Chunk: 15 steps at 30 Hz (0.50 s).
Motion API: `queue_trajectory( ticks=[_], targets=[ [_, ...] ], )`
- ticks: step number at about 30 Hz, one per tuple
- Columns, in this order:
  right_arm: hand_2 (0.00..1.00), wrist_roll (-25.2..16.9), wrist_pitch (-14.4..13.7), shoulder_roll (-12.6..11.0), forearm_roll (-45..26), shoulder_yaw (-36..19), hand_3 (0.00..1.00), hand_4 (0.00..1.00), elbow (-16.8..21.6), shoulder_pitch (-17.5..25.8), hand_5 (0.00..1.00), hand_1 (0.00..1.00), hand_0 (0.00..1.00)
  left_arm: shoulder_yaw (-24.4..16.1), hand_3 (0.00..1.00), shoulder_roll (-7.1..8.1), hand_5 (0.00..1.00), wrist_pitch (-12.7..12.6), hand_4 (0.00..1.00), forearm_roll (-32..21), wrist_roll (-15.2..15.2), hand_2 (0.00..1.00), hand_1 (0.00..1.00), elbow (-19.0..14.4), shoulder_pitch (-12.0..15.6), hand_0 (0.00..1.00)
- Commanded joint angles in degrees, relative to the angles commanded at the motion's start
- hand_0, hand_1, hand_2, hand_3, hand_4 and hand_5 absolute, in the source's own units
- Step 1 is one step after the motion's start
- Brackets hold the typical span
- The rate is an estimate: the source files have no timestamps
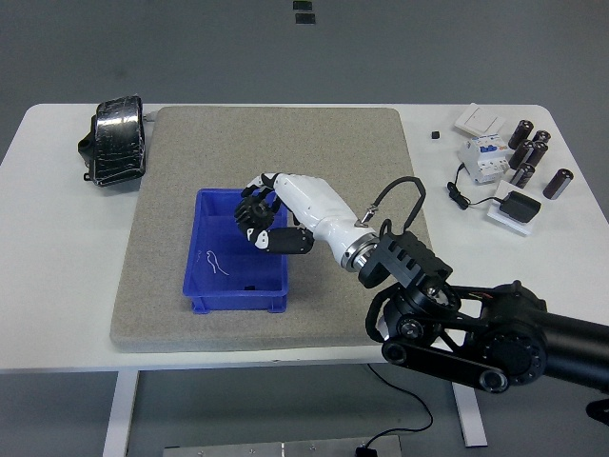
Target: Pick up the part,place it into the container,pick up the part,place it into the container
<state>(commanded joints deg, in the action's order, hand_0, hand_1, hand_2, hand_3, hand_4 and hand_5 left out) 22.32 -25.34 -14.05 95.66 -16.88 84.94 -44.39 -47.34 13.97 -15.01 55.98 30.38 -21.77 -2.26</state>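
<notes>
My right hand reaches in from the lower right and hangs over the right half of the blue container on the grey mat. Its fingers are curled around a small black gear part, held just above the container's inside. A thin white curled piece and a small dark bit lie on the container's floor. The second black gear that lay on the mat right of the container is hidden behind my forearm. My left arm is out of view.
A black wrapped object lies at the table's far left. At the far right stand a white circuit breaker, several black cylinders, a black adapter with cable and a white switch plate.
</notes>
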Motion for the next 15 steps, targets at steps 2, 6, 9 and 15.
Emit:
queue_trajectory(
  ticks=[2, 6, 9, 15],
  targets=[
    [0.479, 0.02, -0.06, 0.41, 1.73, -0.10, 0.626, 0.497, -1.34, -0.17, 0.002, 0.518, 0.312, -0.17, 0.614, 0.01, 0.567, 0.06, 0.710, 0.24, 0.06, 0.624, 0.645, 0.01, -0.09, 0.662],
    [0.595, -0.24, -0.56, 0.85, 3.20, 0.57, 0.671, 0.391, -3.28, -0.63, 0.063, 0.590, 0.360, -0.30, 0.607, 0.01, 0.572, 0.10, 0.713, 0.51, 0.17, 0.624, 0.644, -0.02, -0.10, 0.661],
    [0.595, -0.73, -2.09, 1.12, 1.63, 2.09, 0.671, 0.391, -4.23, -1.16, 0.063, 0.590, 0.360, -0.20, 0.607, -0.19, 0.572, 0.02, 0.713, 0.40, 0.29, 0.624, 0.644, -0.05, 0.11, 0.661],
    [0.671, -0.89, -4.12, 1.42, 0.18, 3.76, 0.708, 0.427, -4.99, -1.89, 0.245, 0.693, 0.452, 0.14, 0.605, -0.57, 0.576, -0.17, 0.716, 0.06, 0.38, 0.624, 0.644, -0.07, 0.46, 0.661]
  ],
)
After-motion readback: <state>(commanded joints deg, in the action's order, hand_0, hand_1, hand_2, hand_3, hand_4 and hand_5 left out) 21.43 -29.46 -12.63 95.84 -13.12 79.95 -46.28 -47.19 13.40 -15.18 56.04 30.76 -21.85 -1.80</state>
